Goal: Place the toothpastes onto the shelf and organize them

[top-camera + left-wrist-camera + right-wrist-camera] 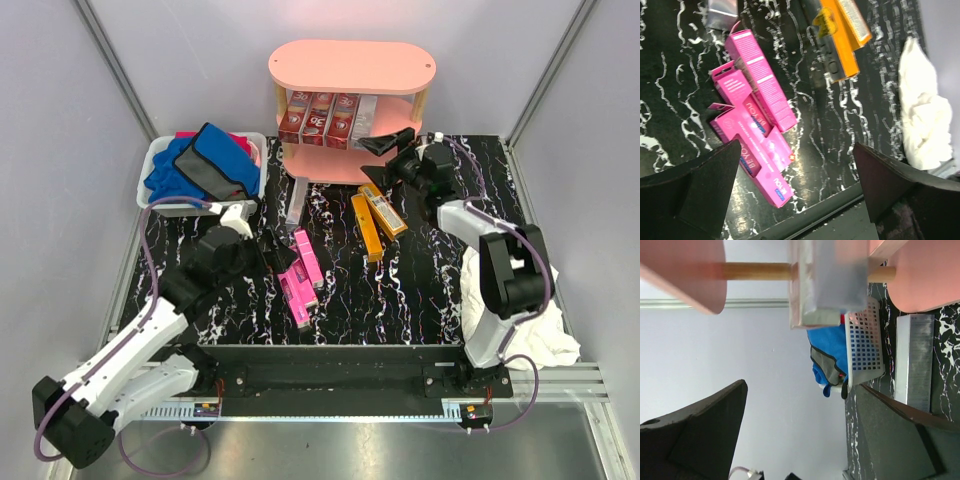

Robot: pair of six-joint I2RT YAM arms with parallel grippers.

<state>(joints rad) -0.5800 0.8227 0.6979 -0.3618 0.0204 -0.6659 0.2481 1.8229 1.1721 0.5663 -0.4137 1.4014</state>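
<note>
Standing on shelf (350, 65): three red toothpastes (320, 115) (one silver box (364, 118)).

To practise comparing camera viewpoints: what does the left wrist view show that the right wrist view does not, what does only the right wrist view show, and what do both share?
Only the left wrist: pink toothpaste boxes, orange toothpaste boxes and a white cloth. Only the right wrist: the pink shelf and the white bin holding a blue cloth. Both: the black marbled table and, probably, the same silver-grey box lying on it.
</note>
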